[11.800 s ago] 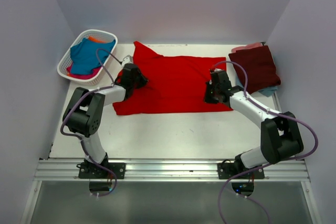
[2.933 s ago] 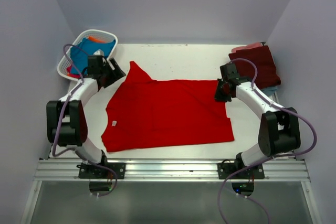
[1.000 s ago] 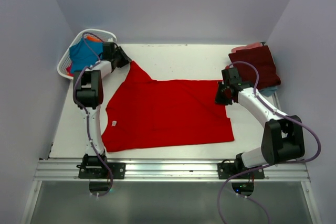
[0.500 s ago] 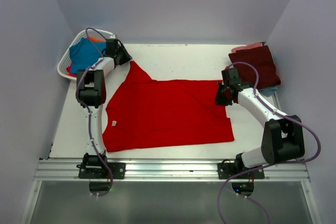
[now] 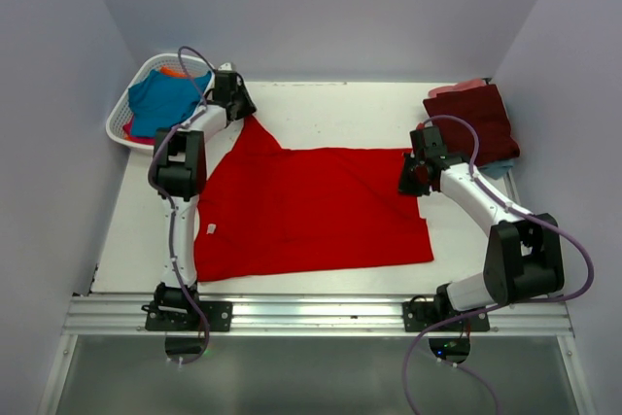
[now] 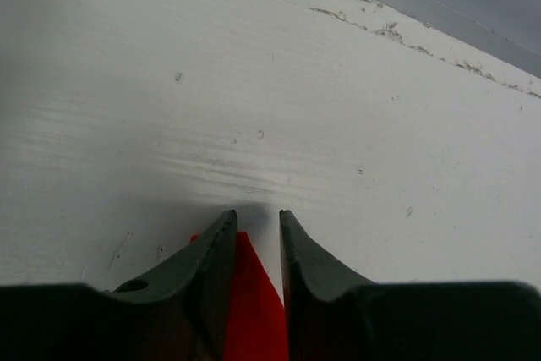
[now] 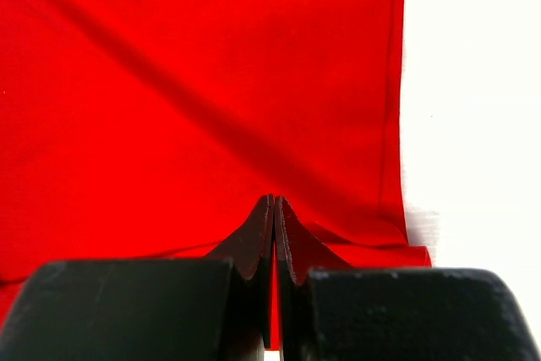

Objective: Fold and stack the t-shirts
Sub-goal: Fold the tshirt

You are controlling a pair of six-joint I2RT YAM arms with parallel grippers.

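The red t-shirt (image 5: 311, 206) is spread over the middle of the bench (image 5: 350, 104). Its sleeve tip lies beside the open left tool (image 6: 254, 224) near the far left corner. The right tool (image 7: 274, 205) is shut above the cloth, holding nothing.

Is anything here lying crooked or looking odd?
Yes: the red t-shirt is not lying square. Its far left corner is drawn out into a sharp point, beside the open left gripper. The right gripper hovers shut and empty near the right edge, where a small fold shows.
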